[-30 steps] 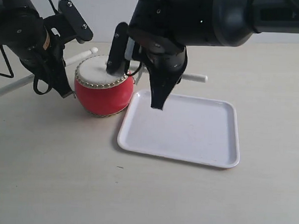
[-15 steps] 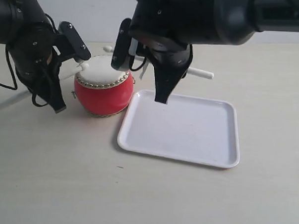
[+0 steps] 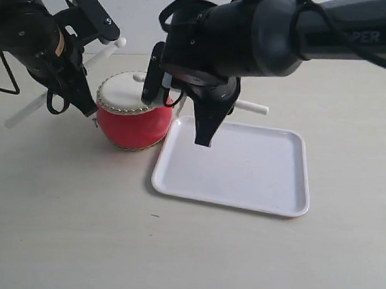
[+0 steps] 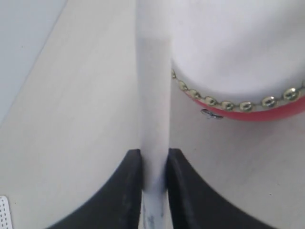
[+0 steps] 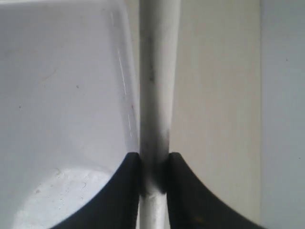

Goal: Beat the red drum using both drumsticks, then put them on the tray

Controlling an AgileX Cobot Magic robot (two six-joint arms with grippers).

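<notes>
Currently left gripper (image 4: 153, 167) pinches 1 drumstick (image 4: 153, 95) near the red drum (image 3: 130, 119) — right gripper (image 5: 153, 168) pinches the other drumstick (image 5: 157, 71).

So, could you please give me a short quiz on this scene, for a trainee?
1. Fill in: in the exterior view, the drum stands to the ___ of the tray.
2. What does the left gripper hold? A) the drum B) a stick C) nothing
3. True or false: a stick lies on the tray.
Key: 1 left; 2 B; 3 false.
</notes>
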